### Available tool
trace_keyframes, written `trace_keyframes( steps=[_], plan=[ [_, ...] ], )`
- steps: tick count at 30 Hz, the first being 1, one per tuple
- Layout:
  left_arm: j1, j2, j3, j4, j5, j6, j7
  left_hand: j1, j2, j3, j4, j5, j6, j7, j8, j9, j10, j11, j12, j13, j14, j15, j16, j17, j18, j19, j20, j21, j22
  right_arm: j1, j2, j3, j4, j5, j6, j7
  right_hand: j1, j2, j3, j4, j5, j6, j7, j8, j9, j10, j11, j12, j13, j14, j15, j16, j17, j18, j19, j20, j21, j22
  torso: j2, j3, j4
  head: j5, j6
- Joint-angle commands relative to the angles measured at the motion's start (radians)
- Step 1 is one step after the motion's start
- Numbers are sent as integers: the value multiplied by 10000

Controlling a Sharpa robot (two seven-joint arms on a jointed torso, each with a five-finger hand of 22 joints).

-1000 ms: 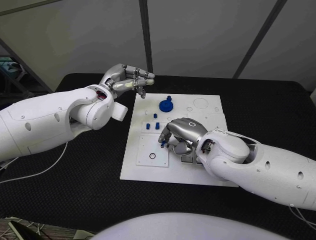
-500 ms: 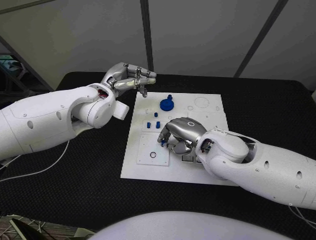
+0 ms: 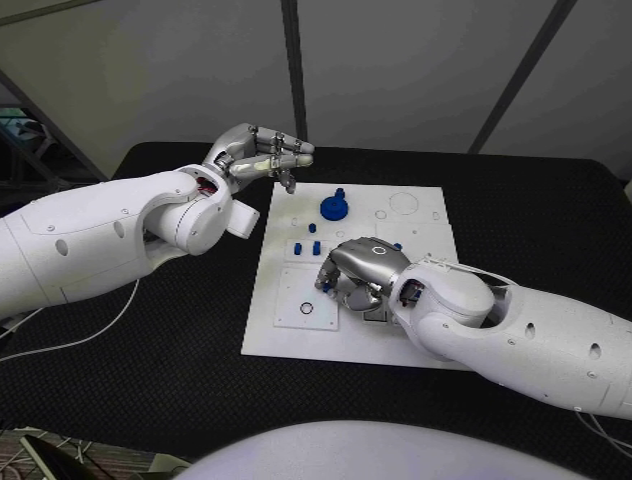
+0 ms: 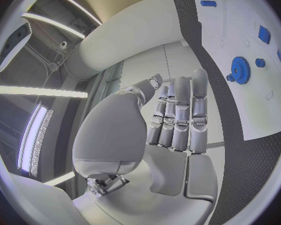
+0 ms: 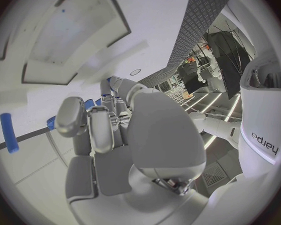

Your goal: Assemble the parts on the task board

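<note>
The white task board (image 3: pixel 295 330) lies in the middle of the black table. A blue gear (image 3: pixel 334 209) stands near its far edge, with small blue pieces (image 3: pixel 306 250) just nearer than it. My right hand (image 3: pixel 359 270) hovers low over the board's middle with its fingers curled in. A short blue peg (image 3: pixel 325 287) sits at its fingertips; in the right wrist view the peg (image 5: pixel 9 139) is held between the fingers (image 5: pixel 72 117). My left hand (image 3: pixel 266 155) is raised beyond the board's far left corner, empty, its fingers (image 4: pixel 178 117) stretched out. The gear (image 4: pixel 239 66) lies off to its side.
The board has round holes (image 3: pixel 400 207) near its far right corner and a ringed hole (image 3: pixel 305 311) on a raised square at its near left. Black table (image 3: pixel 143 380) surrounds the board. A white cable (image 3: pixel 71 340) trails at the table's left.
My left hand has stayed still. The right hand has shifted a little over the board, with the blue peg staying at its fingertips.
</note>
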Motion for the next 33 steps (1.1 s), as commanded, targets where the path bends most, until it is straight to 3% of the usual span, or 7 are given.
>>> trace_keyframes(
  steps=[1, 9, 14, 17, 20, 23, 33],
  plan=[
    [13, 13, 9, -5, 29, 117, 37, -52, 53, -4, -53, 55, -33, 67, -41, -11, -58, 4, -65, -13, -21, 75, -61, -14, 51, 53, 37, -36, -12, -27, -74, -26, 24, -187, 139, -149, -94, -10, -9, -34, 28, 56, -3, 65, 9, 76, 11, -42, 11, 452, -45, 50, 5, -60, -2, 19, 61, 20, -3, 6, -5, 15, -2],
    [12, 22, 8, -23, 29, 124, 33, -52, 56, -3, -54, 56, -43, 72, -46, -12, -70, 8, -68, -17, -21, 78, -66, -19, 52, 52, 40, -42, -15, -55, -165, -26, 106, -224, -5, -163, -94, -10, -9, -34, 28, 56, -3, 65, 9, 76, 11, -42, 11, 452, -45, 50, 5, -60, -2, 19, 61, 20, 0, 7, -9, 31, -3],
    [12, 34, 8, -30, 29, 134, 28, -52, 56, -3, -54, 56, -43, 72, -46, -12, -70, 8, -68, -17, -21, 78, -66, -19, 52, 52, 40, -42, -15, -58, -165, -26, 77, -234, 316, -358, -253, -38, -79, -18, -35, -7, 11, -1, -8, 13, 27, -127, -2, 432, -28, 17, -62, -49, -58, 33, 27, -32, 0, 3, -3, 16, -6],
    [12, 34, 8, -34, 29, 134, 21, -52, 56, -3, -56, 56, -51, 75, -51, -12, -79, 11, -70, -20, -22, 80, -71, -23, 52, 52, 42, -47, -17, -58, -160, -26, 53, -236, 492, -437, -619, -243, -238, 108, -39, -466, 165, -290, -85, -424, 173, -393, -101, 401, 100, -31, -150, -28, -187, 115, -81, -186, 3, 0, -8, 14, -4],
    [12, 35, 8, -42, 29, 135, 15, -52, 56, -3, -56, 56, -51, 75, -51, -12, -79, 11, -70, -20, -22, 80, -71, -23, 52, 52, 42, -47, -17, -58, -151, -26, 36, -238, 521, -451, -930, -500, -451, 217, -107, -991, 132, -464, -99, -1073, 295, -627, -271, 362, 211, -100, -273, 21, -348, 222, -242, -414, 2, 2, -13, 7, 0],
    [12, 38, 7, -47, 29, 151, 0, -51, 57, -3, -57, 57, -57, 76, -54, -13, -87, 14, -72, -22, -22, 82, -74, -26, 52, 51, 44, -50, -18, -59, -151, -26, 30, -263, 354, -446, -1015, -580, -681, 236, -205, -1336, 49, -442, -77, -1592, 369, -590, -393, 345, 262, -114, -317, 66, -467, 299, -387, -603, 1, 0, -6, -11, 8],
    [12, 21, 7, -65, 29, 164, -60, -57, 69, -1, -52, 57, -69, 80, -60, -14, -104, 20, -76, -27, -22, 87, -80, -32, 52, 50, 48, -58, -22, -63, -273, -25, 263, -425, -639, -593, -919, -462, -756, 204, -135, -1315, 58, -390, -44, -1773, 392, -484, -413, 325, 278, -147, -391, 69, -455, 330, -409, -618, -7, 8, -11, -37, 24]
  ],
)
